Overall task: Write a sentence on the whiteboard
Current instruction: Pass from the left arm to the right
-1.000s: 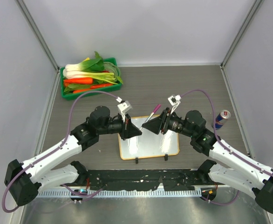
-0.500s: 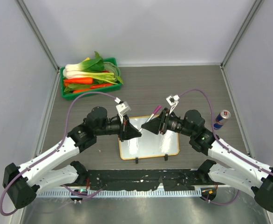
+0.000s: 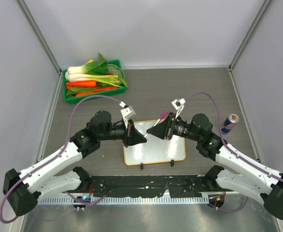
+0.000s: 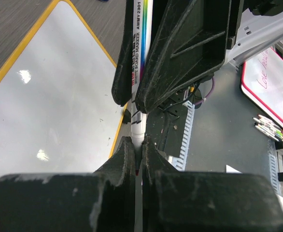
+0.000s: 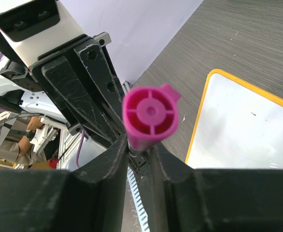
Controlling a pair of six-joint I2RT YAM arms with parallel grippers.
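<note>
The worktop (image 3: 190, 92) has bare room behind and to the right of the arms. The whiteboard (image 3: 151, 151) lies flat near the front edge, centred beneath both claws. A green tray (image 3: 64, 86) in the far-left corner holds carrots and leafy greens (image 3: 91, 77). A can (image 3: 231, 124) is near the right wall. The left claw (image 4: 137, 147) is pressed onto the marker (image 4: 137, 63). The right claw (image 5: 140, 154) brackets the marker's white barrel; I cannot tell if it grips.

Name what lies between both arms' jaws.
A white whiteboard marker with a pink cap, clamped in the left jaws, entering the right jaws; left wrist view.
</note>
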